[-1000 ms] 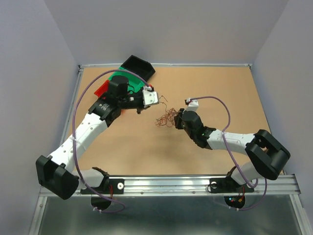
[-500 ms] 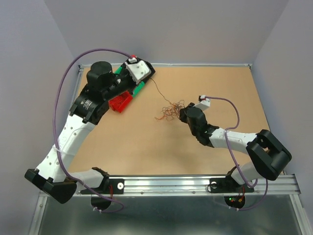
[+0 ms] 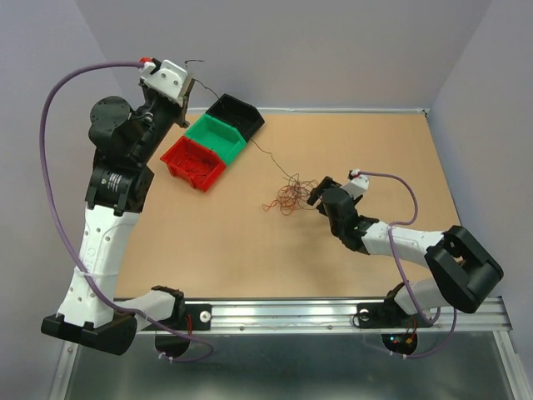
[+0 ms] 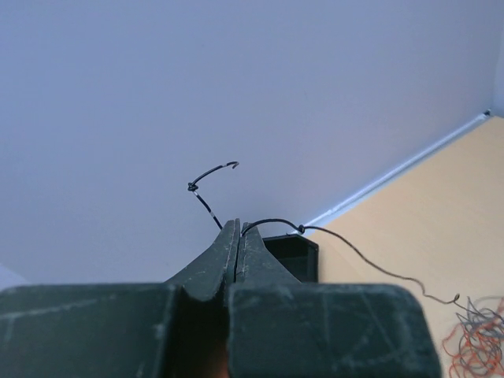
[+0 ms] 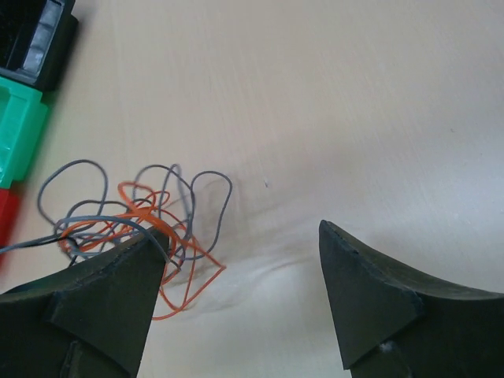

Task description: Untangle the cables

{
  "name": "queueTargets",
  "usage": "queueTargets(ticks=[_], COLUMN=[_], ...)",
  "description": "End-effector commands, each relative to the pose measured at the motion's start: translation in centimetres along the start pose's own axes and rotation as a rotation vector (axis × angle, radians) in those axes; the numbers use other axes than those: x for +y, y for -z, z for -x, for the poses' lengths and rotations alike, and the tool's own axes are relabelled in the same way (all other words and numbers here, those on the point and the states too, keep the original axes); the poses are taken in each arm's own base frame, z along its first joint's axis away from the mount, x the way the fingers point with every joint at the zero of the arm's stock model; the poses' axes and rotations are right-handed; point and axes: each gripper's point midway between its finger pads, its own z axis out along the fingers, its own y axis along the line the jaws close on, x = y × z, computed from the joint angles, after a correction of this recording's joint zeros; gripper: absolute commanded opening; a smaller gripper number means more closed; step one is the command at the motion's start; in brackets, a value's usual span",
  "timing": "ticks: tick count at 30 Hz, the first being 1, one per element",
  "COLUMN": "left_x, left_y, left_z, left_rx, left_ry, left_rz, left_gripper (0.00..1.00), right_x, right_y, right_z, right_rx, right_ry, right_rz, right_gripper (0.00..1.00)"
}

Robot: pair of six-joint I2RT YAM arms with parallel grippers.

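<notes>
**Cable untangling: left claw up with one strand, right claw open at the heap**

Desk [image 3: 250,250]: tan board, walled in on three sides. All positions below are taken from the green bin [image 3: 215,135].

Left arm [image 3: 104,225]: stands tall to the left of the green bin, with its wrist high above the desk and against the back wall.

Right arm [image 3: 400,242]: lies low on the desk, well to the right of the green bin and nearer the arm bases, reaching in toward it.

Bins: three in a slanted row, touching. The black bin [image 3: 236,112] is on the far-right side of the green bin and the red bin [image 3: 193,162] on its near-left side.

Left claw [image 4: 238,224]: above and left of the green bin. It is closed, pinching a dark wire [image 4: 354,256] at the very tips. A short hooked end sticks out past the tips.

Right claw [image 5: 244,236]: to the right of the green bin, jaws wide apart and holding nothing. One fingertip [image 5: 146,244] is at the edge of the heap; the other is over bare desk.

Cables [image 3: 287,196]: a loose curly heap of orange and grey strands on the desk, right of the green bin and nearer the bases. The dark wire runs from this heap up over the bin row to the left claw.
</notes>
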Motion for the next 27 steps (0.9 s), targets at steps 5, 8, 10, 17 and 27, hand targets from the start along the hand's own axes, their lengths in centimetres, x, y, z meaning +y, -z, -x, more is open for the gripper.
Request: queueTargets(ticks=[5, 8, 10, 17, 27], left_x=[6.9, 7.6, 6.9, 6.1, 10.6], left_y=[1.3, 1.6, 1.4, 2.0, 2.8], left_z=[3.0, 3.2, 3.4, 4.9, 1.9], left_rx=[-0.052, -0.072, -0.080, -0.104, -0.057], left_ry=[0.086, 0.106, 0.102, 0.084, 0.156], left_rz=[0.302, 0.318, 0.270, 0.214, 0.432], left_gripper=[0.00, 0.00, 0.00, 0.00, 0.00], right_x=[-3.5, -3.5, -3.5, -5.2, -9.2], right_y=[0.5, 0.8, 0.9, 2.5, 6.8], right_z=[2.0, 2.7, 2.9, 5.4, 11.6], right_rx=[-0.142, -0.161, -0.165, -0.268, -0.507], right_ry=[-0.120, -0.120, -0.118, -0.177, -0.277], right_rz=[-0.139, -0.137, -0.134, -0.166, -0.286], right_gripper=[0.82, 0.83, 0.83, 0.83, 0.84])
